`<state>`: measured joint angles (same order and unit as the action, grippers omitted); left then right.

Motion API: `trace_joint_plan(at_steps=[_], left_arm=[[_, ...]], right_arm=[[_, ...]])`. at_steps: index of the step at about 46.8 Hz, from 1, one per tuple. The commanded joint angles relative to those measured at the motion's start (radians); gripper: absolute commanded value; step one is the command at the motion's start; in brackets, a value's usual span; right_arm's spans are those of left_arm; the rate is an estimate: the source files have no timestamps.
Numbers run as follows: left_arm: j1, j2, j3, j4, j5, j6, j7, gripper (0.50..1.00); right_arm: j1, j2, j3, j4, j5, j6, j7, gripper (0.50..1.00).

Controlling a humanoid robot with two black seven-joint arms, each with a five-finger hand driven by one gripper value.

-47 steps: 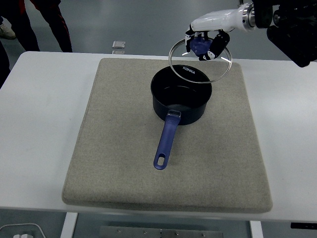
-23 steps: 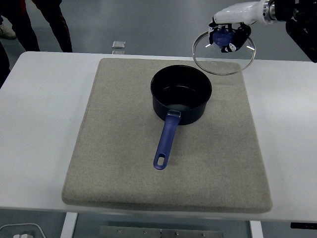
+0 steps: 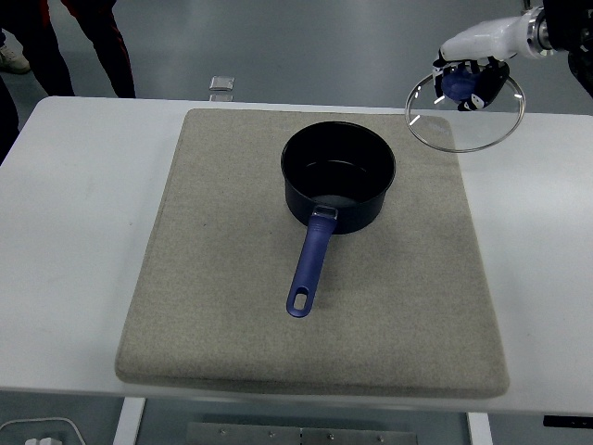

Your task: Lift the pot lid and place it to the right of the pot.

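Observation:
A dark blue pot (image 3: 338, 181) with a long blue handle (image 3: 310, 264) pointing toward me stands uncovered on the grey mat (image 3: 222, 278). My right hand (image 3: 471, 74) comes in from the upper right and is shut on the blue knob of the glass lid (image 3: 466, 113). The lid hangs in the air, tilted, up and to the right of the pot, over the mat's far right corner. My left hand is out of view.
The mat covers most of the white table (image 3: 79, 213). A person's legs (image 3: 88, 42) stand beyond the table's far left. A small grey object (image 3: 221, 83) lies on the floor past the far edge.
My right hand has carried the lid from over the pot's far rim to the right, past the pot, to above the mat's right edge.

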<state>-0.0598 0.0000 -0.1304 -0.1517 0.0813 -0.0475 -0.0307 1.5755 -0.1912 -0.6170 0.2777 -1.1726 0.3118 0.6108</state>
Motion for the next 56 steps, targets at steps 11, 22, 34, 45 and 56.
trace_joint_plan(at_steps=[11,22,34,45,56], left_arm=[[0.000,0.000,0.000,0.000,0.000,0.000,0.000,1.000],[0.000,0.000,0.000,0.000,0.000,0.000,0.000,1.000],[0.000,0.000,0.000,0.000,0.000,0.000,0.000,1.000],[0.000,0.000,0.000,0.000,0.000,0.000,0.000,1.000],[0.000,0.000,0.000,0.000,0.000,0.000,0.000,1.000]], right_arm=[[-0.035,-0.028,-0.038,0.003,0.010,0.003,0.000,0.500],[-0.063,-0.037,-0.038,0.012,0.014,0.021,0.000,0.500],[-0.068,-0.045,-0.036,0.032,0.016,0.043,0.000,0.500],[-0.066,-0.059,-0.029,0.074,0.034,0.061,0.000,0.500],[-0.060,-0.062,-0.026,0.098,0.100,0.062,0.000,0.500]])
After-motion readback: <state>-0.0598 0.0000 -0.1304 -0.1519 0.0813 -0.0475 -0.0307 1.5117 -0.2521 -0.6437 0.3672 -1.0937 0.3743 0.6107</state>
